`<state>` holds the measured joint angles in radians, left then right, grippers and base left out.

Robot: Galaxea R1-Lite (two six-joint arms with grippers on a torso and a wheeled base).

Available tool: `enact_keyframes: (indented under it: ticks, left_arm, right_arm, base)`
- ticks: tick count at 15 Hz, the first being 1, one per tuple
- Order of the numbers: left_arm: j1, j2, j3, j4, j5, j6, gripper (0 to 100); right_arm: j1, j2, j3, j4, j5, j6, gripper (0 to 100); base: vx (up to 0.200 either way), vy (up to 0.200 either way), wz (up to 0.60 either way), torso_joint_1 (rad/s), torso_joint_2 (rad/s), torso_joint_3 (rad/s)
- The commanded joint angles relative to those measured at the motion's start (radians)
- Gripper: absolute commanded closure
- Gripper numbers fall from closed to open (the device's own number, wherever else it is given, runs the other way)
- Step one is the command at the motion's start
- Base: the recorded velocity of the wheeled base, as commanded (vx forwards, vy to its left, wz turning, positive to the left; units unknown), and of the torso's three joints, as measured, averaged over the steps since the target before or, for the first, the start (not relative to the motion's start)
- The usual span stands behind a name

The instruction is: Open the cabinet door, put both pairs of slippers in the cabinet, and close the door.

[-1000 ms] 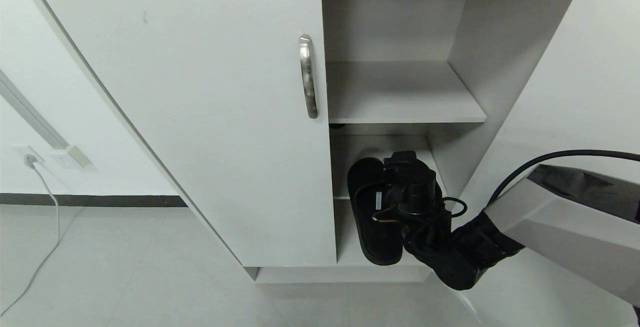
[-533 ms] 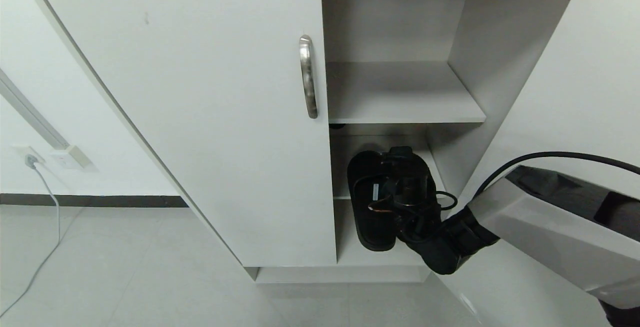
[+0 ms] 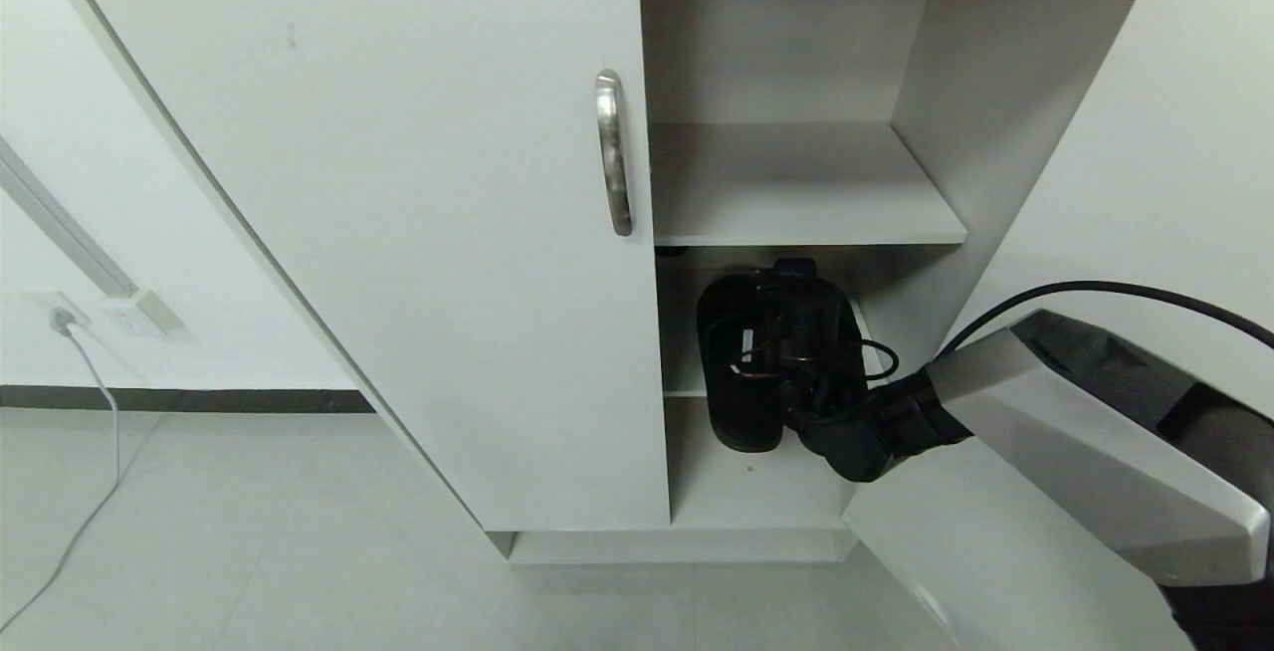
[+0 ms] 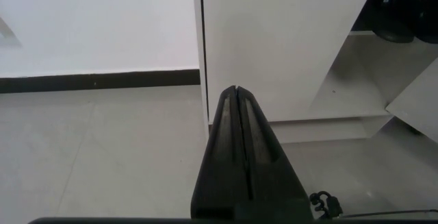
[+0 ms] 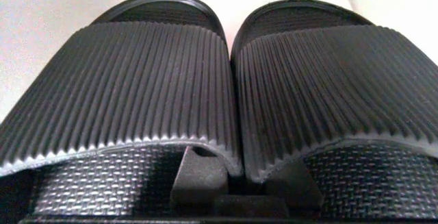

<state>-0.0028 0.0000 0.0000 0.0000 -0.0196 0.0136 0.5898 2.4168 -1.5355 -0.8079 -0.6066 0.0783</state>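
Note:
A pair of black slippers (image 3: 739, 372) with ribbed straps (image 5: 137, 87) hangs inside the white cabinet's lower compartment, just above the bottom board (image 3: 756, 492). My right gripper (image 3: 801, 357) is shut on them, its fingers (image 5: 198, 179) under the two straps where they meet. The cabinet's right door (image 3: 1145, 183) stands open and its left door (image 3: 398, 233) is closed. My left gripper (image 4: 236, 101) is shut with nothing in it, low over the floor in front of the closed door. The slippers (image 4: 400, 11) also show past that door's edge.
A bare shelf (image 3: 796, 183) spans the cabinet above the slippers. A metal handle (image 3: 614, 153) runs down the closed door's edge. A wall socket with a cable (image 3: 60, 318) is at the far left. Grey floor tiles (image 3: 249, 561) lie open before the cabinet.
My right arm has pushed the slippers deeper into the lower compartment, from the front edge of the bottom board toward the back.

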Motion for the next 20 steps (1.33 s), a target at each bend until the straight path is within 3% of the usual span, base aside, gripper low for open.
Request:
enact_keyframes:
  ticks: [1,6,13,14,20]
  left_arm:
    - [0.0,0.002,0.0,0.0,0.0,0.0,100]
    - [0.0,0.002,0.0,0.0,0.0,0.0,100]
    - [0.0,0.002,0.0,0.0,0.001,0.0,100]
    - [0.0,0.002,0.0,0.0,0.0,0.0,100]
    - [0.0,0.002,0.0,0.0,0.0,0.0,100]
  right_arm:
    - [-0.01,0.03,-0.058,0.018,0.002,0.0,100]
    - [-0.025,0.087,-0.184,0.088,0.004,0.0,100]
    - [-0.028,0.108,-0.221,0.128,0.03,0.0,100]
    - [-0.028,0.111,-0.222,0.13,0.03,0.0,0]
    - [-0.021,0.099,-0.198,0.121,0.027,0.001,0]
  base:
    - [0.0,0.0,0.0,0.0,0.0,0.0]
    - [0.0,0.0,0.0,0.0,0.0,0.0]
    - [0.0,0.0,0.0,0.0,0.0,0.0]
    - [0.0,0.0,0.0,0.0,0.0,0.0]
    - [0.0,0.0,0.0,0.0,0.0,0.0]
